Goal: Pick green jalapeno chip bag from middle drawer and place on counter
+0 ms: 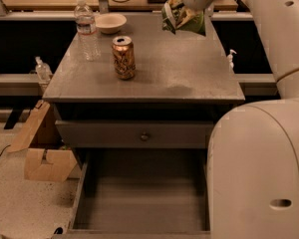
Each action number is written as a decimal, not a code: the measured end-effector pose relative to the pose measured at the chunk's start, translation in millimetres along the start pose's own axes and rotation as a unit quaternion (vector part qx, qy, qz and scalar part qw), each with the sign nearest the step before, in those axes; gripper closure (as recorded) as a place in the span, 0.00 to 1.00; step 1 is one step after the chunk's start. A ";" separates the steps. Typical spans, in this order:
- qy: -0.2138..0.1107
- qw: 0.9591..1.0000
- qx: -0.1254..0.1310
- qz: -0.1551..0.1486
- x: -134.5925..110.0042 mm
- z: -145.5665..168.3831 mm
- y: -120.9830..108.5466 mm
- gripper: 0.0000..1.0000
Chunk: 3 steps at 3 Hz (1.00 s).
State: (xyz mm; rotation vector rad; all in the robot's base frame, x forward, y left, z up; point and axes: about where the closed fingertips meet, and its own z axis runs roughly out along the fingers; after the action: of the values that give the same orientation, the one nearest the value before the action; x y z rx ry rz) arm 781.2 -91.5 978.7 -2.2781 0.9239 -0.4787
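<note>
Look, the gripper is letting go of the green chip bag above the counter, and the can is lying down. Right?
Not quite. The camera view shows the can standing upright on the counter. The gripper is indeed letting go of the green chip bag above it.

Dim, warm light; middle drawer shadowed; hand, releasing the green jalapeno chip bag above the counter, pale.

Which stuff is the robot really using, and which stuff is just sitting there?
For the job: the gripper, up over the far side of the counter, letting go of the green jalapeno chip bag; the middle drawer, pulled open.

Just lying about: drink can, water bottle, bowl, cardboard box.
</note>
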 end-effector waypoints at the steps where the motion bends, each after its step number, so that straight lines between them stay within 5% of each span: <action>1: -0.002 1.000 -0.002 0.000 -1.1 4.4 0.6 0.34; 2: -0.005 1.000 -0.004 0.000 -2.7 10.3 1.2 0.05; 3: -0.006 1.000 -0.005 0.000 -3.3 12.2 1.5 0.00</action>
State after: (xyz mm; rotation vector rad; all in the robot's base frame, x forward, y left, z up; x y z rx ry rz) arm 784.8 -84.9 968.4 -2.2872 0.9207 -0.4607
